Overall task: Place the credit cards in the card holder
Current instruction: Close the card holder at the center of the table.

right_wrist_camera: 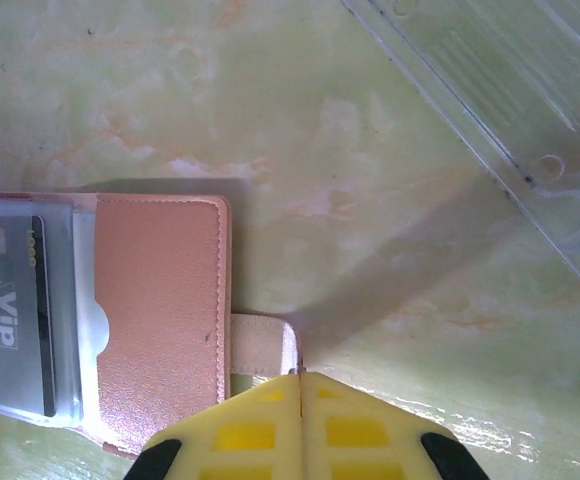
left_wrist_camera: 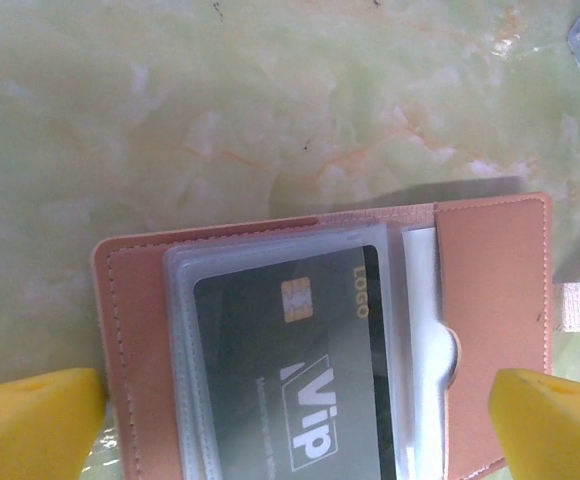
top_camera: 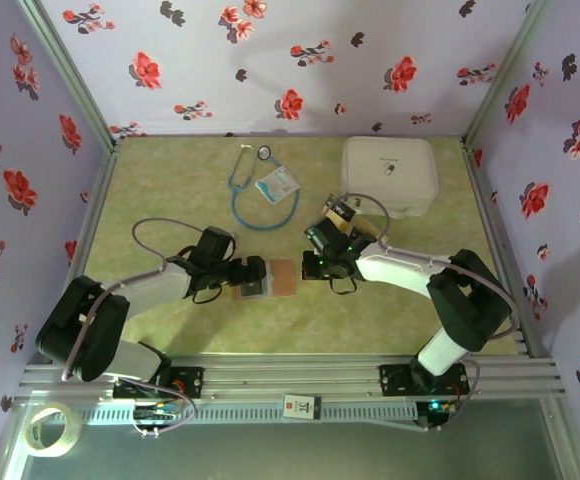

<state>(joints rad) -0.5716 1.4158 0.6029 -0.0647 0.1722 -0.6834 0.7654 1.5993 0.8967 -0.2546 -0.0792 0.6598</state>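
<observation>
Left fingers point(left_wrist_camera: 30, 425): two yellow tips spread wide, one on each side of the card holder point(left_wrist_camera: 490, 300), gripping nothing.
Right fingers point(right_wrist_camera: 300, 405): pressed tight together, tips right at the end of the holder's strap point(right_wrist_camera: 260, 345); from here I cannot tell whether the strap is pinched.
Card holder: one, tan-brown, lying open and flat on the worktop point(top_camera: 170, 200) between the two arms.
Cards in the holder: one that I can count, a dark credit card point(left_wrist_camera: 300, 380) with a gold chip and "Vip" on it, tucked in a clear pocket.
Clear plastic box point(right_wrist_camera: 510, 120): one, beyond the right fingers and well apart from the holder.
Further back: one blue stethoscope point(top_camera: 260, 190), one light-blue badge card point(top_camera: 277, 184) inside its loop, one white case point(top_camera: 390, 175).
Near rail: one tape roll point(top_camera: 50, 430).
</observation>
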